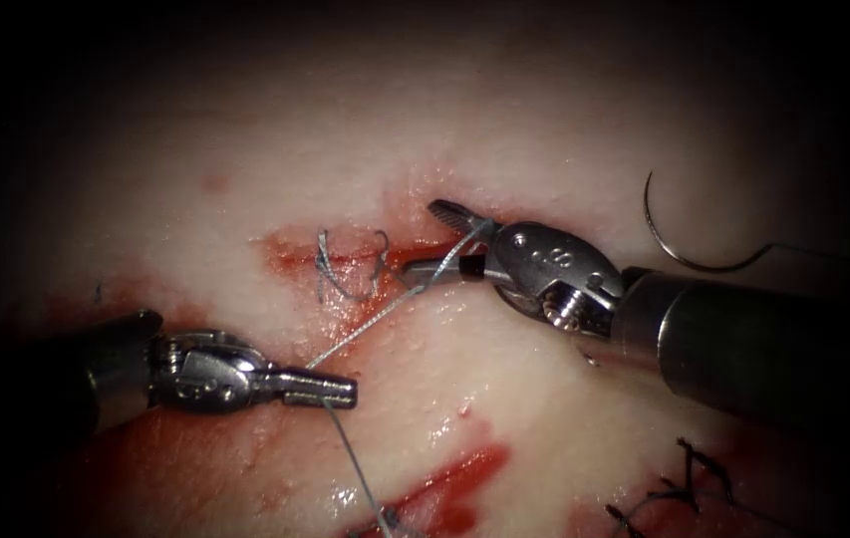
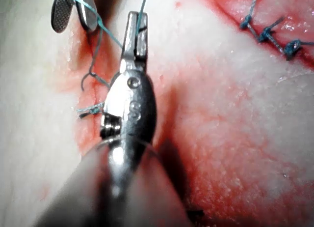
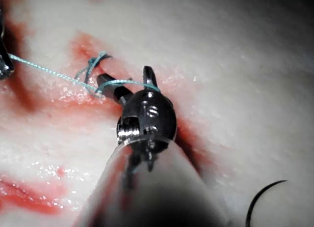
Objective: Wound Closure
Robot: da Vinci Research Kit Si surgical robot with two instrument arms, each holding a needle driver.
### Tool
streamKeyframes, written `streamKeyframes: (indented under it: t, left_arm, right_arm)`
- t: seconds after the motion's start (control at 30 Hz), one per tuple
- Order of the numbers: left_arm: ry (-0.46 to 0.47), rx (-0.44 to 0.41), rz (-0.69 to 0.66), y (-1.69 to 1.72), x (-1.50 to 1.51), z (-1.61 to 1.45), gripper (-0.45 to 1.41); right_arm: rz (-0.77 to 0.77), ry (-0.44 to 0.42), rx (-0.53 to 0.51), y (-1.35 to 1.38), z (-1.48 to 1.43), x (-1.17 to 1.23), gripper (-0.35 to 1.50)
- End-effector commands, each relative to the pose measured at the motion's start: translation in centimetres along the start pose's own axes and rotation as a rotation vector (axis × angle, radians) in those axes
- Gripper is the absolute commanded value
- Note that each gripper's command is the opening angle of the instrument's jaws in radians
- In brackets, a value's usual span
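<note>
A: Where's the needle (image 1: 689, 244)?

B: Lying free on the tissue (image 1: 564, 130), right of the cut (image 1: 365, 264). Left pincer (image 1: 330, 389) grips the thread (image 1: 365, 334); right pincer (image 1: 449, 244) gapes, thread across it.

A: Knot-tying?

B: Probably. Next calls for steady tension.

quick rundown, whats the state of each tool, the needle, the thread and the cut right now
left pincer: shut on the thread, below the cut
right pincer: open, thread running between its two jaws, holding nothing
needle: lying free on the tissue, right of the cut, not in the tissue
thread: stretched straight from the left pincer to the right pincer
cut: crossed by loose thread loops, red fluid around
</note>
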Motion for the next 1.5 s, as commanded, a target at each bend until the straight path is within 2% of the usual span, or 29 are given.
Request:
streamKeyframes:
  t: [0.03,0.17,0.2,0.3,0.53,0.87,0.97,1.03,1.1,1.17,1.23,1.27,1.33,1.5]
  left_arm:
    - [-0.008,0.005,0.015,-0.1,-0.02,-0.01,-0.45]
    - [-0.02,0.026,0.026,-0.19,0.16,-0.2,-0.45]
    - [-0.029,0.031,0.026,-0.2,0.2,-0.25,-0.45]
    - [-0.044,0.038,0.032,-0.26,0.34,-0.41,-0.45]
    - [-0.095,0.05,0.06,-0.34,0.68,-0.79,-0.45]
    - [-0.136,0.089,0.086,-0.46,1.31,-1.31,-0.45]
    - [-0.152,0.099,0.092,-0.47,1.39,-1.34,-0.45]
    - [-0.162,0.103,0.092,-0.46,1.39,-1.32,-0.45]
    - [-0.162,0.105,0.095,-0.45,1.35,-1.3,-0.45]
    - [-0.165,0.107,0.099,-0.43,1.3,-1.28,-0.45]
    - [-0.165,0.11,0.103,-0.42,1.25,-1.28,-0.45]
    - [-0.167,0.108,0.105,-0.41,1.21,-1.28,-0.45]
    - [-0.169,0.108,0.106,-0.41,1.19,-1.28,-0.45]
    - [-0.169,0.104,0.1,-0.44,1.25,-1.36,-0.45]
  right_arm:
    - [-0.042,-0.031,-0.005,0.01,0.12,-0.02,1.3]
    - [-0.131,-0.167,-0.036,-0.01,0.11,-0.1,1.21]
    - [-0.15,-0.178,-0.054,0.0,0.1,-0.1,1.21]
    - [-0.168,-0.184,-0.068,0.03,0.09,-0.1,1.31]
    - [-0.166,-0.179,-0.056,0.1,-0.06,-0.07,1.26]
    - [-0.027,-0.102,-0.064,0.23,-0.34,0.03,1.3]
    - [0.067,-0.076,-0.048,0.23,-0.31,0.0,1.41]
    - [0.191,-0.026,0.001,0.24,-0.29,0.0,1.46]
    - [0.325,0.065,0.095,0.25,-0.29,0.0,1.46]
    - [0.377,0.138,0.13,0.26,-0.31,0.02,1.46]
    - [0.374,0.203,0.166,0.29,-0.33,0.06,1.46]
    - [0.354,0.222,0.151,0.3,-0.33,0.08,1.46]
    - [0.202,0.231,0.07,0.34,-0.35,0.11,1.46]
    - [-0.036,0.122,-0.02,0.39,-0.42,0.07,1.46]
